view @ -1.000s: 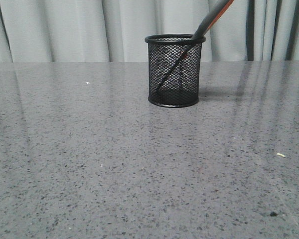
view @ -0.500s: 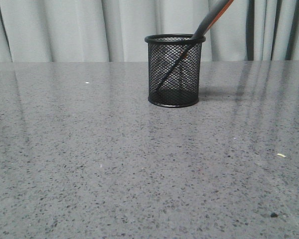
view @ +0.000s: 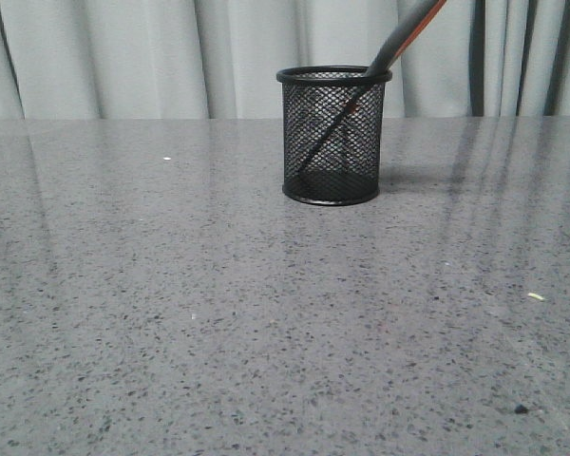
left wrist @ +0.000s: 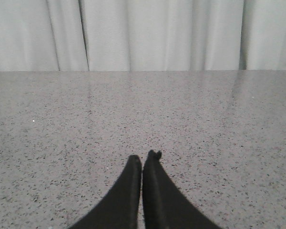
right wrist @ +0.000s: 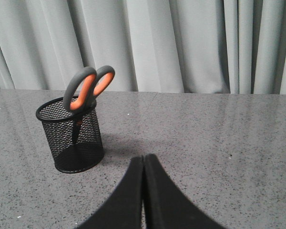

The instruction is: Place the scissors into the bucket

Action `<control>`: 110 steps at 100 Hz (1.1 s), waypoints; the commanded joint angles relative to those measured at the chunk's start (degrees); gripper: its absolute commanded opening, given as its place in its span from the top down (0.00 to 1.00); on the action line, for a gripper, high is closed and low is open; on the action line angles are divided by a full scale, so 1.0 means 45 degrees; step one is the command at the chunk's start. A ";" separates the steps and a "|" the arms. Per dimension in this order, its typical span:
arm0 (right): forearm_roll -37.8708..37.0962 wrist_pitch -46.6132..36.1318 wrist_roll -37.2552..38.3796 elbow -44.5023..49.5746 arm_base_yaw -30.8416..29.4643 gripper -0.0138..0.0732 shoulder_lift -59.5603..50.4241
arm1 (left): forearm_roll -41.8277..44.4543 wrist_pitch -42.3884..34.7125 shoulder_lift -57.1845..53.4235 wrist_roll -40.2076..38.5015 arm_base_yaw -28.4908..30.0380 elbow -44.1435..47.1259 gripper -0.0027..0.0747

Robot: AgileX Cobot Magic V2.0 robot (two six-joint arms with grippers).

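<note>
Front view, orange-lined scissors point(view: 406, 36) leaning in black mesh bucket point(view: 332, 135), speckled table point(view: 218, 313)

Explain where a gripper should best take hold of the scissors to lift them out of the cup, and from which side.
Probably the handles. The scissors stand blades down in the mesh cup, leaning on its rim, with only the orange-lined loops sticking out above. Coming from above, along the lean, and pinching the loops across their flat faces looks safest; the mesh walls block the blades.
</note>
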 commanded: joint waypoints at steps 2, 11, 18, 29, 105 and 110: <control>0.0097 -0.0888 -0.0025 -0.0379 -0.0077 0.92 0.0100 | -0.0012 -0.0875 -0.0377 -0.0140 0.0035 0.0509 0.99; 0.0097 -0.0888 -0.0025 -0.0379 -0.0077 0.92 0.0100 | -0.0012 -0.0875 -0.0377 -0.0140 0.0035 0.0509 0.99; 0.0097 -0.0888 -0.0025 -0.0379 -0.0077 0.92 0.0100 | -0.0012 -0.0875 -0.0377 -0.0140 0.0035 0.0509 0.99; 0.0097 -0.0888 -0.0025 -0.0379 -0.0077 0.92 0.0100 | -0.0012 -0.0875 -0.0377 -0.0140 0.0035 0.0509 0.99; -0.1510 -0.2806 0.0320 0.1007 -0.1002 0.92 -0.0077 | -0.0012 -0.0875 -0.0377 -0.0140 0.0035 0.0509 0.99; -0.1870 -0.2987 0.0800 0.1466 -0.1569 0.92 -0.0349 | -0.0012 -0.0875 -0.0377 -0.0140 0.0035 0.0509 0.99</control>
